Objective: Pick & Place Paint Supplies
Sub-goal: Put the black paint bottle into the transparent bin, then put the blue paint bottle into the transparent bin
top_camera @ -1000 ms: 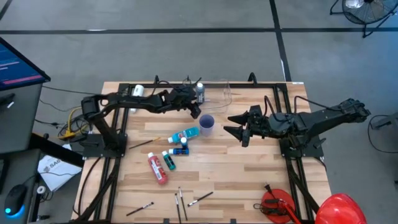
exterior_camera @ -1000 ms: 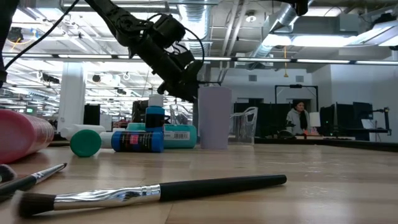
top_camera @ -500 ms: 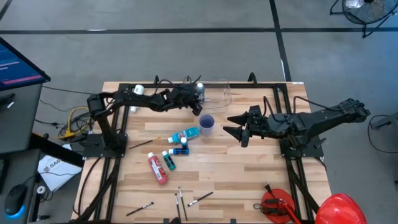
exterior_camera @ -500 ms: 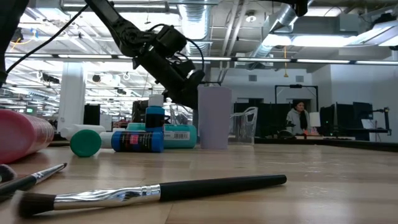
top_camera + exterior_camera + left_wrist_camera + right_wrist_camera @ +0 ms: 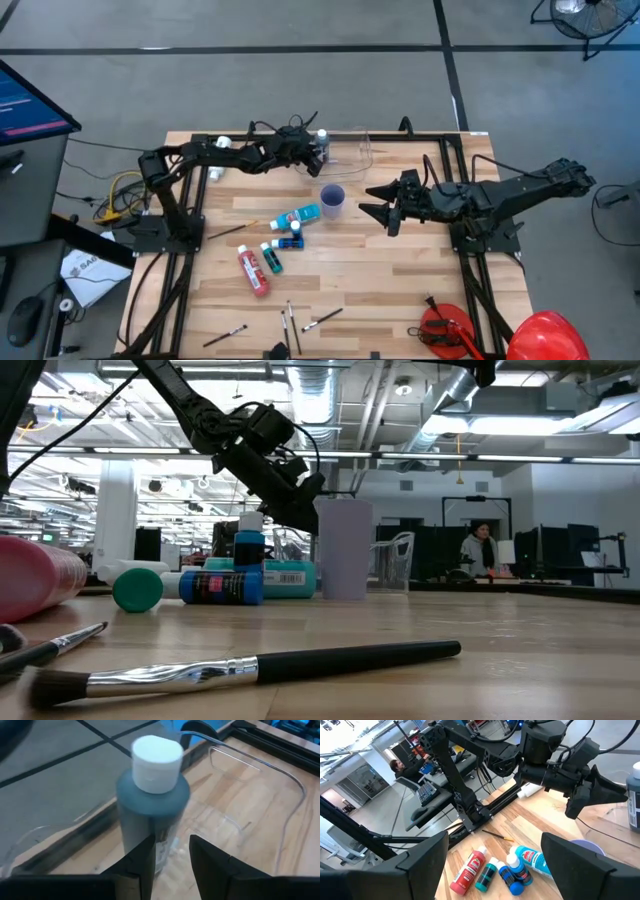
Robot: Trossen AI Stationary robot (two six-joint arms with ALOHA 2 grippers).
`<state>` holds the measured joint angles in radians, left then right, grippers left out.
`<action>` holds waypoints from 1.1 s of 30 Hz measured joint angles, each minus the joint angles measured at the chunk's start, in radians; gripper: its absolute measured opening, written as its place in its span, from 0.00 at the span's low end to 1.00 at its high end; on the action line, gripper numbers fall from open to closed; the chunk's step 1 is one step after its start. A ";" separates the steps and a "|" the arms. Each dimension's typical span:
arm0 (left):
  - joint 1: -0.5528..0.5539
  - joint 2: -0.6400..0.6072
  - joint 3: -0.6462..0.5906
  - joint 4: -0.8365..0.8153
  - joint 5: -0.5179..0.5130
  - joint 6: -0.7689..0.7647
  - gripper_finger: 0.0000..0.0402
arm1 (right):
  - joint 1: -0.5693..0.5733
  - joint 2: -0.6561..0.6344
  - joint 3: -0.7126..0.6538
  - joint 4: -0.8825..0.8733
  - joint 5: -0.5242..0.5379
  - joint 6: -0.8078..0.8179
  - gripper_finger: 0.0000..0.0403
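my left hand point(image 5: 167, 857) sits narrowed beside the grey bottle point(image 5: 152, 802), upright at the table's point(image 5: 400, 290) far edge; whether it grips, i cannot tell. centre before lifting. right hand point(image 5: 385, 212) waits, spread wide.

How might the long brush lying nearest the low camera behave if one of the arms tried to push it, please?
The brush has a round, slim handle lying flat on the table, so it would probably roll or swivel rather than slide straight. It looks stiff and light. Its bristle end would likely give under contact.

Lab: exposed ceiling ducts point(image 5: 400, 400), workstations point(image 5: 560, 555).
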<state>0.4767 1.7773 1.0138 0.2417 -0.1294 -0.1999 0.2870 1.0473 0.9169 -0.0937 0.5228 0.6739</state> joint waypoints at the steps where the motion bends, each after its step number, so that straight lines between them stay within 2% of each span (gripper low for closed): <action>1: -0.003 0.000 0.000 0.000 0.018 -0.001 0.28 | 0.000 0.000 0.000 0.000 0.000 0.000 0.77; 7: -0.008 -0.031 0.000 -0.015 0.151 -0.068 0.27 | -0.001 0.000 0.000 -0.005 0.000 0.000 0.77; 20: -0.024 -0.220 0.001 -0.034 0.154 -0.074 0.27 | -0.008 0.000 0.000 0.022 0.000 0.034 0.77; 23: -0.043 -0.257 0.001 -0.041 0.163 -0.074 0.27 | -0.008 0.000 0.000 0.030 0.000 0.085 0.77; 33: -0.149 -0.339 0.000 -0.111 0.190 -0.106 0.27 | -0.016 0.000 0.000 0.091 0.000 0.087 0.77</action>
<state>0.3275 1.4387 1.0142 0.1305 0.0605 -0.3054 0.2710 1.0473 0.9169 -0.0027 0.5232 0.7611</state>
